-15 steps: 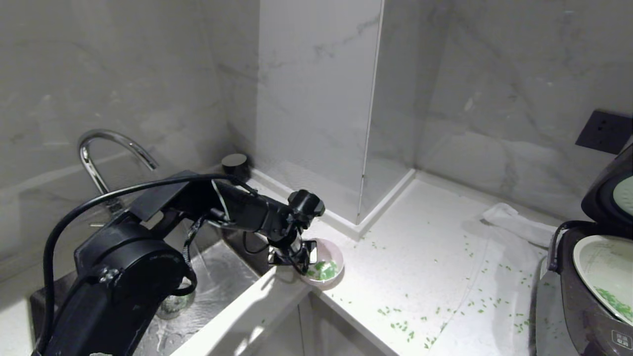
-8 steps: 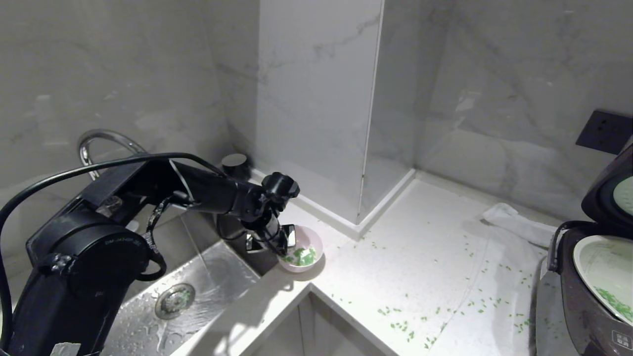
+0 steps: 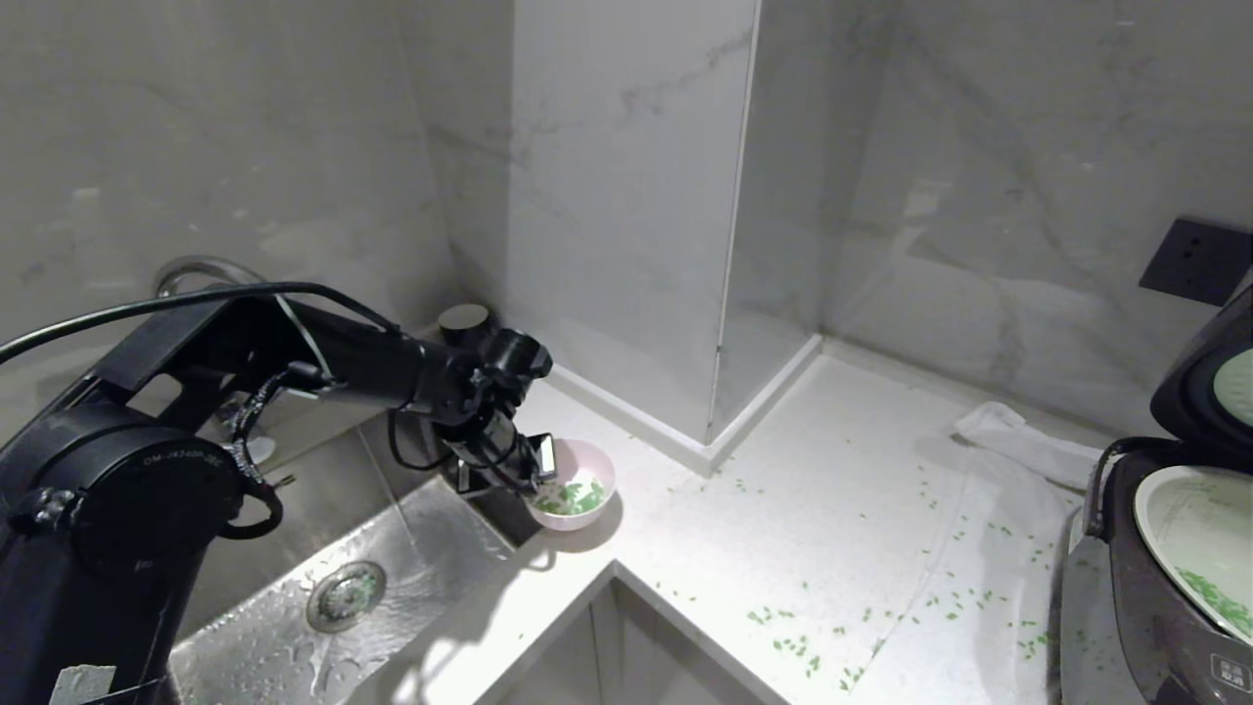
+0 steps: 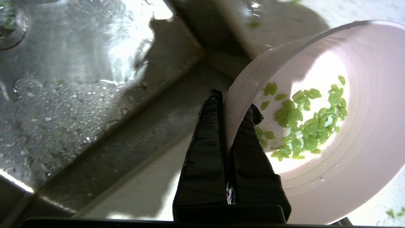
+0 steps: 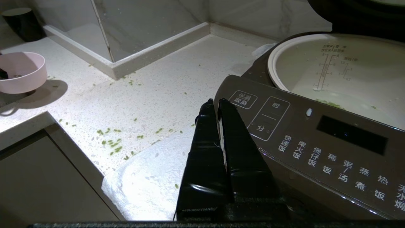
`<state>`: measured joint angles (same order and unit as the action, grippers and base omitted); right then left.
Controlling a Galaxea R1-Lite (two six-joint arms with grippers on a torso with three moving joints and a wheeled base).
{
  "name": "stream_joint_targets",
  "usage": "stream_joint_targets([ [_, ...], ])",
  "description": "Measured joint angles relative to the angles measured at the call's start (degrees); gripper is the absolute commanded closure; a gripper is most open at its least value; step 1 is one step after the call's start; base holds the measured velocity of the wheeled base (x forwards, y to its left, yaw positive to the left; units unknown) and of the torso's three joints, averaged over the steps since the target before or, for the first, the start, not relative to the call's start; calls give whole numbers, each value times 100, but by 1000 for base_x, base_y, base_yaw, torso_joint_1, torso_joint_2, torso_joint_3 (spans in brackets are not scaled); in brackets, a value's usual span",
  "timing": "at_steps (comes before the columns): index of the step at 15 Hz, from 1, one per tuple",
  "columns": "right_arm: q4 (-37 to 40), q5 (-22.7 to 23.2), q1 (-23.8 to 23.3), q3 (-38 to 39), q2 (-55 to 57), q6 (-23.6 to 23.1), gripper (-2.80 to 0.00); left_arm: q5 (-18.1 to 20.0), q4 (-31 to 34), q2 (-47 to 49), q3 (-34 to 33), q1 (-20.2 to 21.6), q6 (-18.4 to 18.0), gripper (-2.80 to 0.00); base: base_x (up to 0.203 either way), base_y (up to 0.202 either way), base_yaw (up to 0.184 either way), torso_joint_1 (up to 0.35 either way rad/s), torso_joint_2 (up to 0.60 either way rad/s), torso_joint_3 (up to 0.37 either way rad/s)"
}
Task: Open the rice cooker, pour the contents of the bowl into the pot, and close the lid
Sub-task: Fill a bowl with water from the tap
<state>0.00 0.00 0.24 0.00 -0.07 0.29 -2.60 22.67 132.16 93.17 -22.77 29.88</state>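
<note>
Our left hand [image 3: 540,468] has pulled the pink bowl [image 3: 580,487] back toward the sink [image 3: 294,627], pinching its rim. Green bits [image 4: 303,123] are inside it, so we are moving away from the open rice cooker [image 3: 1155,587]. Our right hand [image 5: 215,106] rests pressed together beside the cooker.

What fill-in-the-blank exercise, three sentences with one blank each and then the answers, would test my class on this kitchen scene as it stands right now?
1. The left gripper has its jaws shut on the rim of the pink ____.
2. The green bits inside the bowl match those scattered on the white ____.
3. The lid of the rice cooker stands ____, showing the pot inside.

Missing words: bowl; counter; open
</note>
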Motion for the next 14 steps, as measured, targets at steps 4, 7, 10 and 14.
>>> stream_joint_targets([
  [4, 0, -2, 0, 0, 0, 0, 0, 121, -30, -134, -341, 264, -1, 0, 0, 0, 0, 0, 0, 0],
  [7, 0, 0, 0, 0, 0, 0, 0, 144, -30, -217, -619, 555, -8, 0, 0, 0, 0, 0, 0, 0],
  [10, 0, -2, 0, 0, 0, 1, 0, 409, -39, -323, -865, 859, -48, 0, 0, 0, 0, 0, 0, 0],
  [14, 0, -2, 0, 0, 0, 1, 0, 457, -327, -369, -1038, 1507, -63, 0, 0, 0, 0, 0, 0, 0],
])
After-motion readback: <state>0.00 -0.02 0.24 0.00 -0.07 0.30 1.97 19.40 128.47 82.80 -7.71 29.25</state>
